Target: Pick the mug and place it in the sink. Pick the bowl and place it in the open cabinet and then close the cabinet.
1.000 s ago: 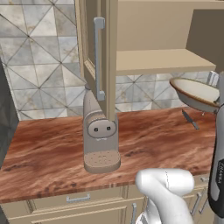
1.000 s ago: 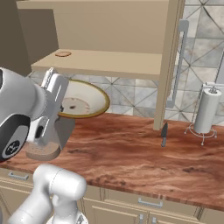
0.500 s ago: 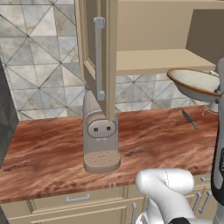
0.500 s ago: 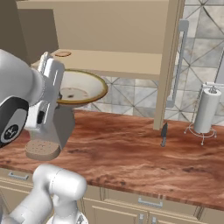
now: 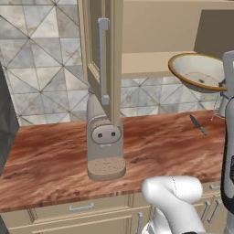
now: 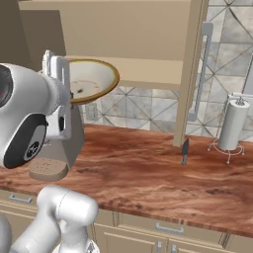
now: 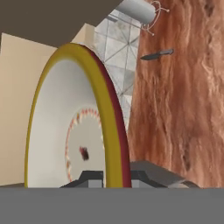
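The bowl (image 5: 197, 73), off-white inside with a yellow-tan rim, hangs tilted in the air just in front of the open cabinet's shelf (image 5: 151, 64). My gripper (image 7: 114, 178) is shut on its rim, one finger on each side. From the right base view the bowl (image 6: 93, 78) sticks out from my hand, with the gripper (image 6: 69, 93) at its left rim, level with the shelf edge (image 6: 148, 77). The bowl (image 7: 65, 127) stands edge-on in the hand view. The cabinet door (image 5: 103, 59) stands open. The mug and the sink are out of view.
A grey coffee machine (image 5: 105, 141) stands on the wooden counter (image 5: 50, 160) under the open door. A dark knife (image 6: 185, 151) lies on the counter below the other open door (image 6: 196, 74). A paper towel holder (image 6: 232, 126) stands at the far right.
The bowl has risen in my gripper from just above counter height to the level of the cabinet shelf, and shifted slightly toward the cabinet.
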Tool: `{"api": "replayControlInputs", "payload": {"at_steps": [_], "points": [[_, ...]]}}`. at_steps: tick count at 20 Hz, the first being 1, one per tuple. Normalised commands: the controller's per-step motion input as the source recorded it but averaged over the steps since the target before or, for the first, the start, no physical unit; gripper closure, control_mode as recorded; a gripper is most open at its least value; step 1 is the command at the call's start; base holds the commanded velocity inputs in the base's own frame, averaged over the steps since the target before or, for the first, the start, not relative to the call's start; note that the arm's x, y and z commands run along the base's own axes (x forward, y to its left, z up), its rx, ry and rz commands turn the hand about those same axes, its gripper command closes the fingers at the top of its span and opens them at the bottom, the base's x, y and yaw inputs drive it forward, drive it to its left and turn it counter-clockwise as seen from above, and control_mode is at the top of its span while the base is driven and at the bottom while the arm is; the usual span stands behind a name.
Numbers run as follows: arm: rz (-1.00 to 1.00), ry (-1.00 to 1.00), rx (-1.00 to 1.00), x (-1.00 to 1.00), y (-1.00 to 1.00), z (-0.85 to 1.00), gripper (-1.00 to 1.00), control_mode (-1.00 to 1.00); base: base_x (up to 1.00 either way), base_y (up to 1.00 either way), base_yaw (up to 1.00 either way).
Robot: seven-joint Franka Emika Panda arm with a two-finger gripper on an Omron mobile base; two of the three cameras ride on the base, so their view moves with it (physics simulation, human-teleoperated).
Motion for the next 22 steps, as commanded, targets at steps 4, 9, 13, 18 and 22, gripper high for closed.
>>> {"api": "replayControlInputs", "payload": {"at_steps": [4,9,13,18,22], "points": [[0.00,-0.02,-0.07,0.49,0.06,0.19,1.00,-1.00,0.00,0.00,0.00],[0.00,0.00,-0.04,0.59,0.02,0.20,1.00,-1.00,0.00,0.00,0.00],[0.00,0.03,-0.02,0.56,0.00,0.14,1.00,-1.00,0.00,0.00,0.00],[0.00,0.00,0.00,0.63,0.00,0.01,1.00,-1.00,0.00,0.00,0.00],[0.01,-0.03,0.00,0.50,0.02,-0.03,1.00,-1.00,0.00,0.00,0.00]]}}
